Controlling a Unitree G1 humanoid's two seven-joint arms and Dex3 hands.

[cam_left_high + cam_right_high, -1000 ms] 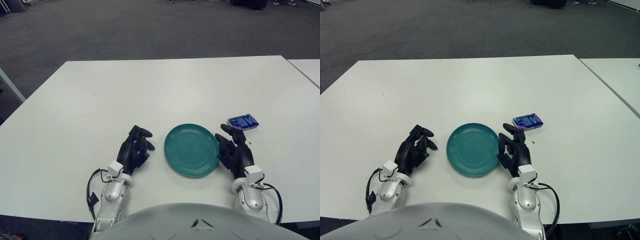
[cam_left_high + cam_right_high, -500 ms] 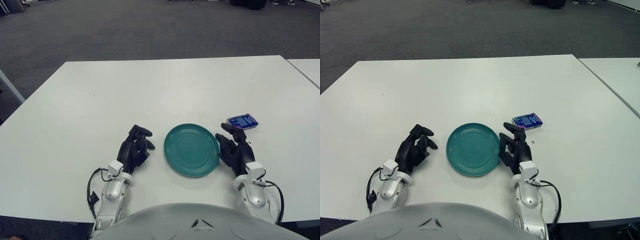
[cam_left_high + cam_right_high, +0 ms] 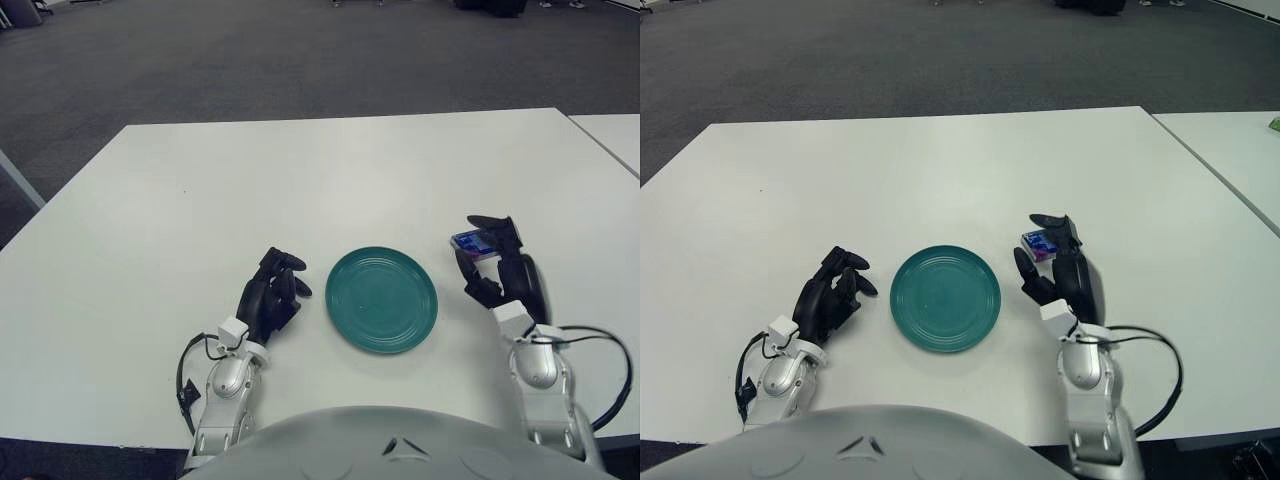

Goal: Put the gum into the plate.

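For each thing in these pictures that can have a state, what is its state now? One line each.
Round teal plate: flat on the white table, nothing on it.
Blue gum pack: on the table right of the plate, partly hidden by the right hand.
Right hand: over the gum pack, fingers spread, not closed.
Left hand: left of the plate, fingers curled, holding nothing.

The blue gum [image 3: 470,242] pack lies flat on white table — right of my empty teal plate [image 3: 381,299], apart.
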